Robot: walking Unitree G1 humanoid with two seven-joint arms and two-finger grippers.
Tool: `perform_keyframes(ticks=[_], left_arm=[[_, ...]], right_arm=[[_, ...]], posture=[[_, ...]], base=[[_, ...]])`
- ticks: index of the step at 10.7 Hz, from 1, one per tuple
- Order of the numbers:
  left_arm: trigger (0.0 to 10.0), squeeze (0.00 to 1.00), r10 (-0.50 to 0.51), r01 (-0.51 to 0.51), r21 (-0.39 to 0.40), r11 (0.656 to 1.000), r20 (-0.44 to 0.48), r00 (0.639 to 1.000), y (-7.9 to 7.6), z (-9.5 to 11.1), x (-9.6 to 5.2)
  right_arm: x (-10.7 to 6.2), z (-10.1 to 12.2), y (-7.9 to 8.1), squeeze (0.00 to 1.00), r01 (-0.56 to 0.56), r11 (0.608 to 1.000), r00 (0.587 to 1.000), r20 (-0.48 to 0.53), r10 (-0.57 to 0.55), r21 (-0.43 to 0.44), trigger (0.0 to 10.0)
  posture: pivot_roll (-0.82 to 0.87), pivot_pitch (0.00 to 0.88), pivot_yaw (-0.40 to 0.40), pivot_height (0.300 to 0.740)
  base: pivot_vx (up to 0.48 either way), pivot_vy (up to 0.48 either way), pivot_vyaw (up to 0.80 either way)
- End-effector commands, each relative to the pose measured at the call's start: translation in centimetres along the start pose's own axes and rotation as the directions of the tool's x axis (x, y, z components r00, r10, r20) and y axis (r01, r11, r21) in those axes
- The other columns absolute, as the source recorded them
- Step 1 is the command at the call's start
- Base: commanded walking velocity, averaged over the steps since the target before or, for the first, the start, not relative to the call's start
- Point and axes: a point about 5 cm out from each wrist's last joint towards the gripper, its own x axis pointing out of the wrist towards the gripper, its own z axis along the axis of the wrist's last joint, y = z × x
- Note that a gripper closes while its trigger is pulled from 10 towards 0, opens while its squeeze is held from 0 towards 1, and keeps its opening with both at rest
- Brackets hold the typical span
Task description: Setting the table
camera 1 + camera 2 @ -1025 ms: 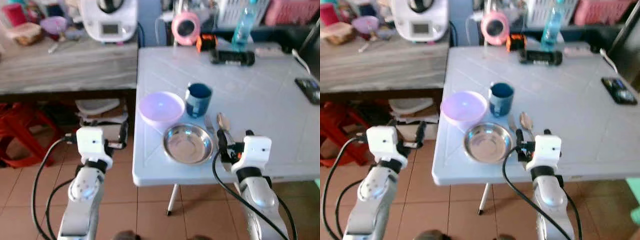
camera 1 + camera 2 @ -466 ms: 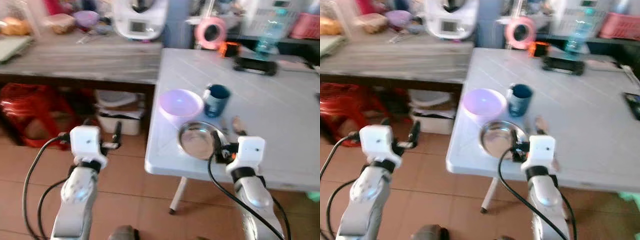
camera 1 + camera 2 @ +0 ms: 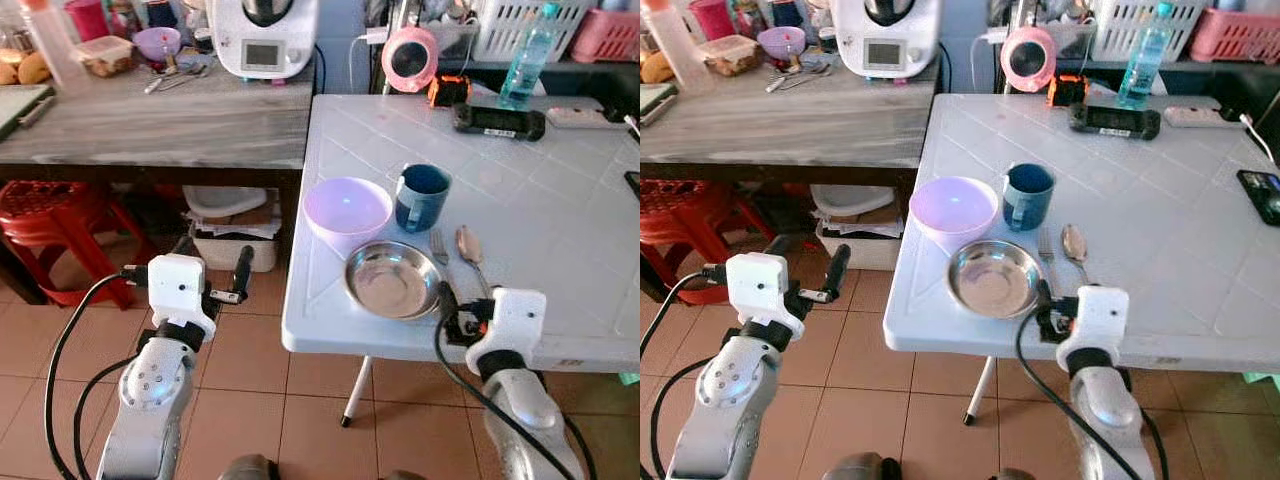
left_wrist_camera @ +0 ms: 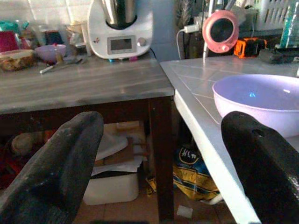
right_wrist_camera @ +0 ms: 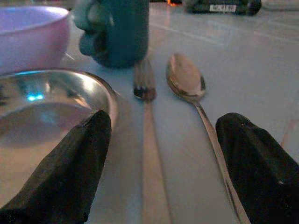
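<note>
On the white table (image 3: 560,190), near its front left corner, stand a lilac bowl (image 3: 347,208), a blue mug (image 3: 421,196) and a steel bowl (image 3: 392,281). A fork (image 3: 440,250) and a spoon (image 3: 470,252) lie just right of the steel bowl. My right gripper (image 3: 460,300) hovers low at the table's front edge, open, its fingers (image 5: 70,172) on either side of the fork (image 5: 148,116) and spoon (image 5: 189,84) handles, holding nothing. My left gripper (image 3: 213,262) is open over the floor, left of the table, level with the lilac bowl (image 4: 261,95).
A grey wooden counter (image 3: 170,120) adjoins the table's left side, carrying a white kitchen machine (image 3: 265,35) and small containers. Boxes (image 3: 225,225) and red stools (image 3: 50,215) sit beneath it. At the table's far edge are a pink mirror (image 3: 410,58), a water bottle (image 3: 525,70) and a black device (image 3: 498,120).
The whole view swung and blurred as the camera moved, then steadied. The dishes and cutlery lie as before. My right gripper sits slightly nearer the table's front edge.
</note>
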Motion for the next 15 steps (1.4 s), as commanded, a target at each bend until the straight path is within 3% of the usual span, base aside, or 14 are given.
perform_keyframes(ticks=[1,4,7,15], left_arm=[[10.0,0.00,-0.006,0.006,0.002,1.000,0.006,1.000,0.0,0.4,0.0],[10.0,0.00,-0.011,0.011,0.001,1.000,0.007,1.000,0.0,0.5,-0.2],[10.0,0.00,-0.006,0.006,-0.028,1.000,-0.005,1.000,-0.2,0.4,-0.1],[10.0,0.00,-0.008,0.008,-0.027,1.000,-0.001,1.000,-0.3,0.5,0.0]], right_arm=[[0.3,0.6,0.0,0.00,-0.013,1.000,1.000,0.017,0.013,0.002,10.0],[0.6,0.9,0.8,0.00,-0.079,0.996,0.997,-0.003,0.079,0.033,10.0],[0.3,1.2,2.0,0.00,-0.168,0.979,0.985,-0.026,0.172,0.116,10.0],[0.3,1.3,2.2,0.00,-0.184,0.977,0.982,-0.025,0.187,0.109,10.0]], posture=[[0.02,0.000,0.032,0.740],[0.03,0.000,0.029,0.740],[0.02,0.000,0.029,0.740],[0.02,0.000,0.029,0.740]], base=[[0.000,0.000,0.00],[0.000,0.000,0.00],[0.000,0.000,0.00],[0.000,0.000,0.00]])
